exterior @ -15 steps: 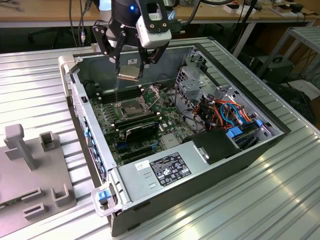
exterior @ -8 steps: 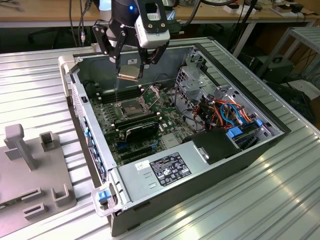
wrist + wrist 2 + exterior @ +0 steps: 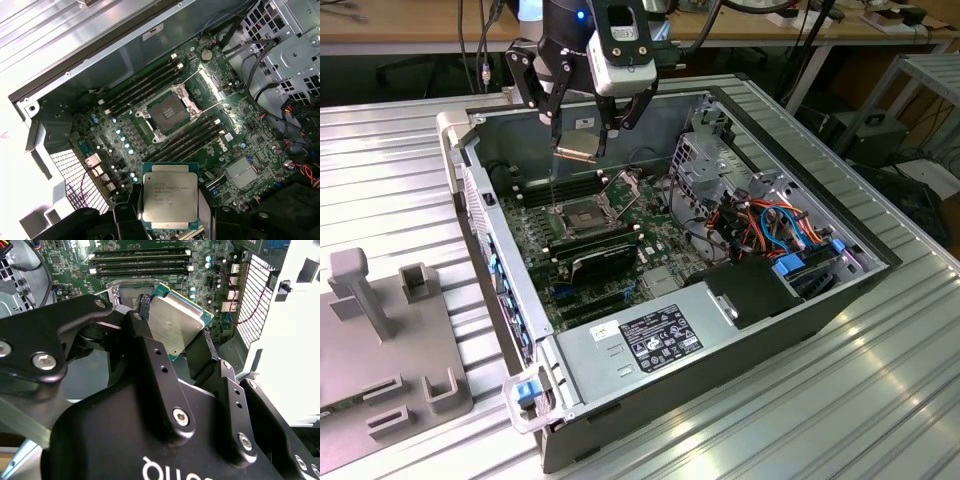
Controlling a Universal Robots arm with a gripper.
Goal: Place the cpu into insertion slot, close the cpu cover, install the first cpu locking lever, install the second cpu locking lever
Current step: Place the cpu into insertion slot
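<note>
Open computer case (image 3: 720, 372) lies flat on the ribbed metal bench (image 3: 880, 400), about mid-bench. Inside it:
- green motherboard (image 3: 525, 235) with long black memory sticks (image 3: 145, 89) in two banks
- silver power supply (image 3: 650, 335) against the near wall
- red, orange and blue cables (image 3: 770, 222) tangled beside the perforated drive cage (image 3: 705, 160)

Grey plastic fixture (image 3: 380, 340) sits toward the bench edge at the exterior view's left. Blue clip (image 3: 527, 392) at the case's near corner.

Open air straight down from the gripper (image 3: 582, 138) and its clamped cpu (image 3: 169, 197) to the insertion slot (image 3: 167, 111), a clear drop. The cpu cover (image 3: 210, 84) is swung aside, socket bare. Tight flanks though: memory sticks (image 3: 145, 86) line two sides. The chassis wall (image 3: 510, 130) closes the exterior view's left; the drive cage (image 3: 705, 160) and cables (image 3: 775, 225) crowd the right.
</note>
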